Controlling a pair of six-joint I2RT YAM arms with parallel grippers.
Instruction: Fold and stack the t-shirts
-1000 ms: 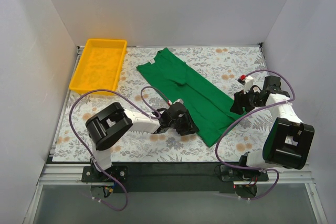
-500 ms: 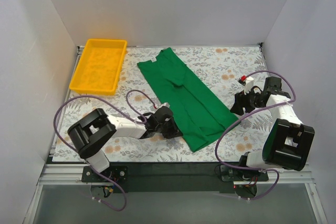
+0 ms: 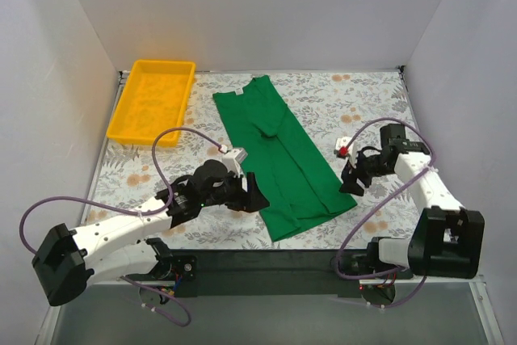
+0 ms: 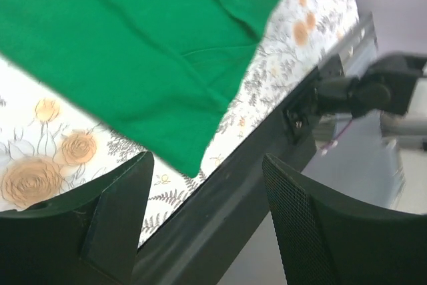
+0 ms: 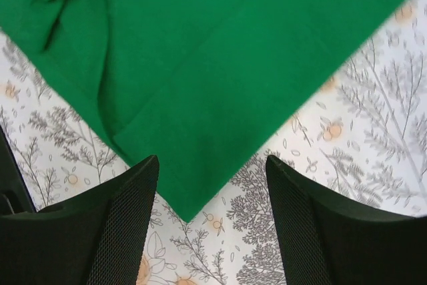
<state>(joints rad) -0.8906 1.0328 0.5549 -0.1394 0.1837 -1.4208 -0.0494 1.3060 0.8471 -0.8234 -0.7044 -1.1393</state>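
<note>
1. Plain bright green short-sleeved cloth t-shirt [image 4: 133,51]: my left wrist view cuts it off at the top and left edges, and my right wrist view cuts it off at the top.
2. Collar end [image 3: 246,93]: too small from above for me to read any detail.
3. Shirt's near left edge: partly hidden under the left gripper [image 3: 246,195].
4. Black hardware [image 4: 360,91], left wrist view: blurred, but it is part of my right arm.

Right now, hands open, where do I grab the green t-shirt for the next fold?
I'd take the two corners of the near hem, left hand from the left edge, right hand from the right. The t-shirt lies flat as a long strip running away from the arms, and each corner sits ahead of an open hand.
</note>
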